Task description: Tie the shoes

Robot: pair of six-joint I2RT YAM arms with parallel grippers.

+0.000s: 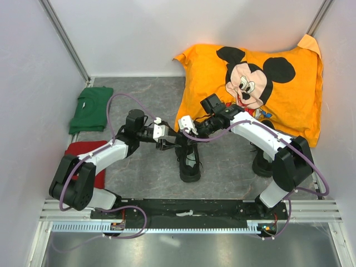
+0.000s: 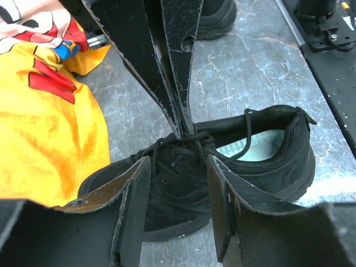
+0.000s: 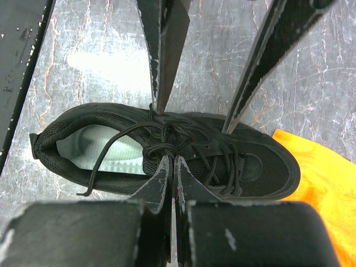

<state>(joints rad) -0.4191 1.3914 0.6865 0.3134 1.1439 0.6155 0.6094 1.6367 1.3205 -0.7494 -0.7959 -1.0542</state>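
Near the middle of the top view sits one black shoe (image 1: 189, 167). Its heel points to the bottom of the frame and its toe points to the top. It is black all over and low, with thin black laces (image 3: 167, 136) crossing up the front. Inside is a pale grey insole (image 3: 119, 158), and one loose lace end lies looped over it. The other shoe (image 1: 260, 165) is at the lower right. It is partly hidden behind the right arm, so it only looks like a dark lump.

Both shoes stand on a grey floor (image 1: 144, 100) with wavy marble marks. White walls (image 1: 139, 33) close it in. A big orange cloth (image 1: 289, 94) with a cartoon mouse on it lies at the upper right. A green cloth (image 1: 92, 108) lies at the left, and a red cloth (image 1: 83, 149) is just below it. A black rail (image 1: 189, 207) runs across the bottom.

The two grippers meet right over the laced part of the middle shoe. The left gripper (image 2: 179, 164) comes in from the left. Its jaws stand partly apart and hold nothing, and the laces show in the gap between them. The right gripper (image 3: 172, 164) comes in from the right. Its jaws are squeezed tight together, with the tips down on the laces where they cross. I cannot tell if a lace is pinched between them.
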